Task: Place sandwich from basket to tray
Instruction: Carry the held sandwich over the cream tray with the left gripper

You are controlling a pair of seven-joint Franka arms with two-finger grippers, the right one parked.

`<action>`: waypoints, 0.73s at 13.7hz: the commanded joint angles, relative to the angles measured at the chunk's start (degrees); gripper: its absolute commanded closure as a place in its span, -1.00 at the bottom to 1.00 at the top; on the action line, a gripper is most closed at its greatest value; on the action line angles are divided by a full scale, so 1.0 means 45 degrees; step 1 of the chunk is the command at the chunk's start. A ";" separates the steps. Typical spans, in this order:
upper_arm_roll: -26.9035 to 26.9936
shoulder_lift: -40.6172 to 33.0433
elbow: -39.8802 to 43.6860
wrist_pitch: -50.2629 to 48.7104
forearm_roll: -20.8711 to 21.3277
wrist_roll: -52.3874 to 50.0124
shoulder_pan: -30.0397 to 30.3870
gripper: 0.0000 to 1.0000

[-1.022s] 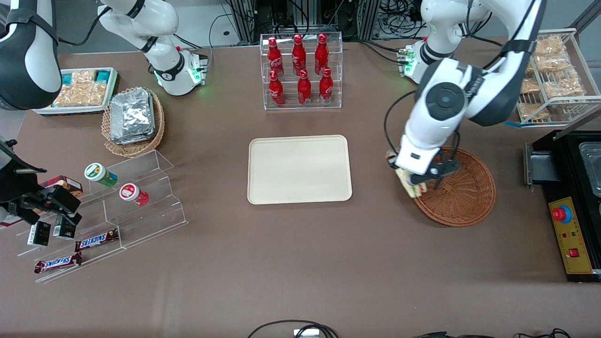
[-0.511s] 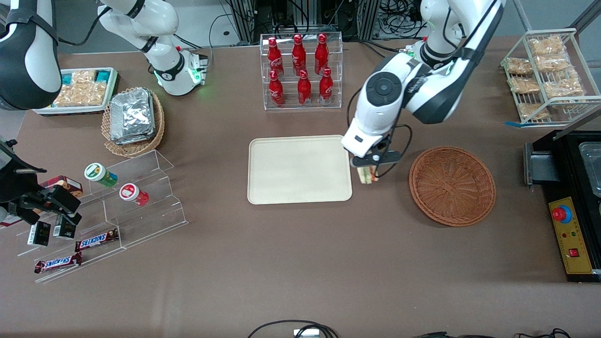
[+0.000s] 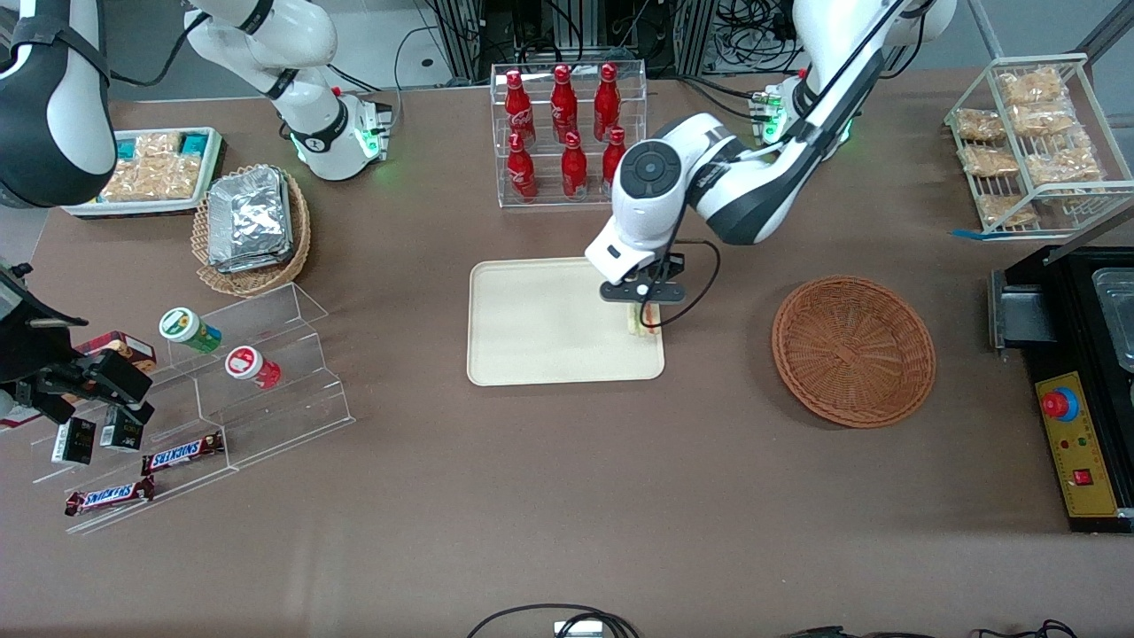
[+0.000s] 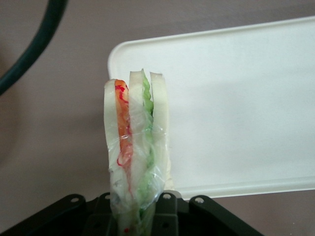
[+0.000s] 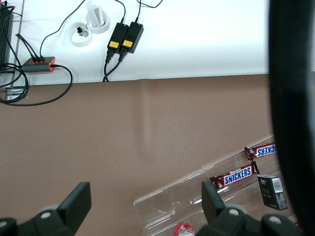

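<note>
1. Nearest to me the brown table has a matte cloth look, and nothing of the task lies on that stretch.

2. A little farther in sits the tray, flat, cream-beige, rounded at the corners with a low smooth rim. It looks like hard plastic, plain and bare where I can see it.

3. Over the tray's end nearest the working arm hangs the gripper, clenched on the sandwich. The wedge points down out of the fingers, so it is already above the tray, just inside that rim, not over the table.

4. From the wrist camera the sandwich shows edge-on: three soft white bread slices with an orange-red stripe and a green stripe between them, under crinkled clear wrap. Its long axis runs straight out from the jaws toward the tray beneath. I judge the next move is mostly a drop downward and then a release. I cannot tell whether the tip touches the tray yet.

5. Toward the working arm's end sits the basket, round, shallow, reddish-brown wicker, ribbed and empty, well apart from the gripper.
</note>
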 commanded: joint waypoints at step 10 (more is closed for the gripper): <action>0.0025 0.3251 0.0897 0.0510 0.3374 -0.2038 -0.0861 0.88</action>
